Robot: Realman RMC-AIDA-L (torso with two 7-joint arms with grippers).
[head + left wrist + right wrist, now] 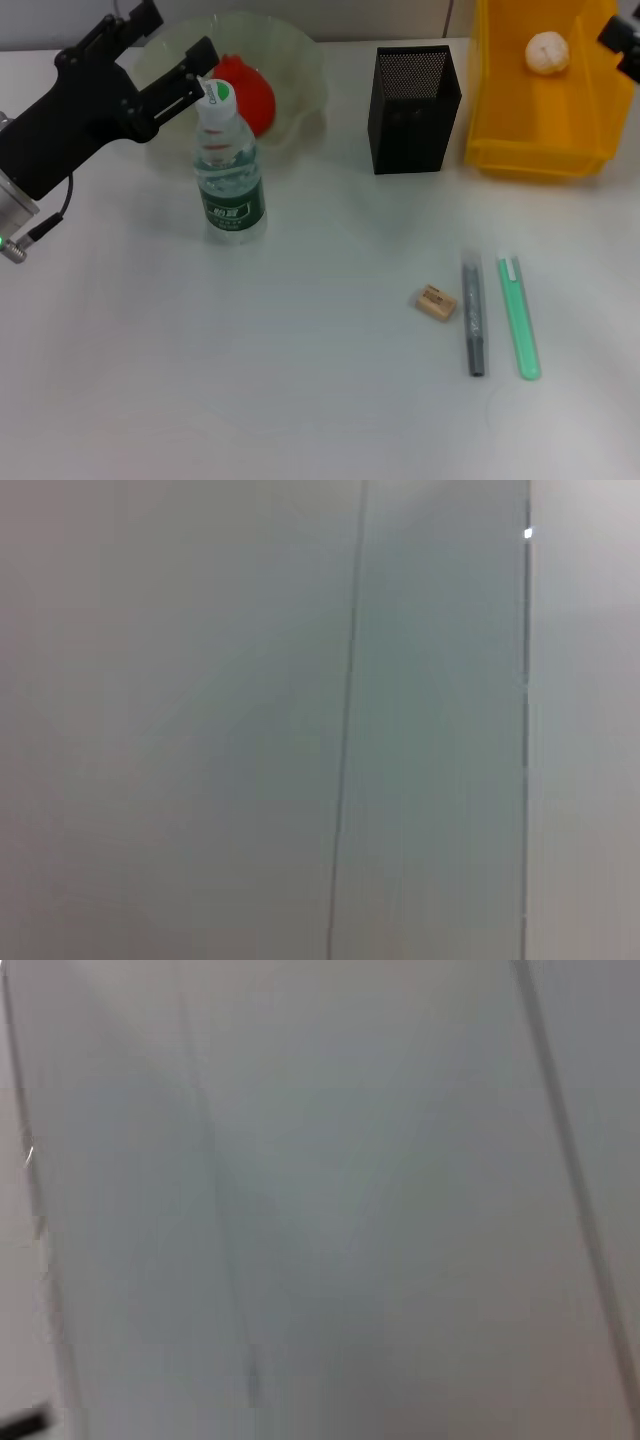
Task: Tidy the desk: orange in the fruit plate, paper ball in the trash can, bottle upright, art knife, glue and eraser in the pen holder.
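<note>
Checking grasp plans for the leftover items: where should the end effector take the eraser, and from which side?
Likely from straight above, closing across the short sides of the eraser. It lies flat on the table, so only its side faces are grippable. The grey stick lies close beside it, towards the robot's right, so the fingers are best kept off that side.

Head camera looked forward and down from above desk (pixel 300 400), taking in whole work area from fruit plate (pixel 300 70) at far left to trash can (pixel 545 110) at far right. Both wrist cameras faced only plain grey-white panels with thin dark seams, desk out of sight. No view shared scene with another.
</note>
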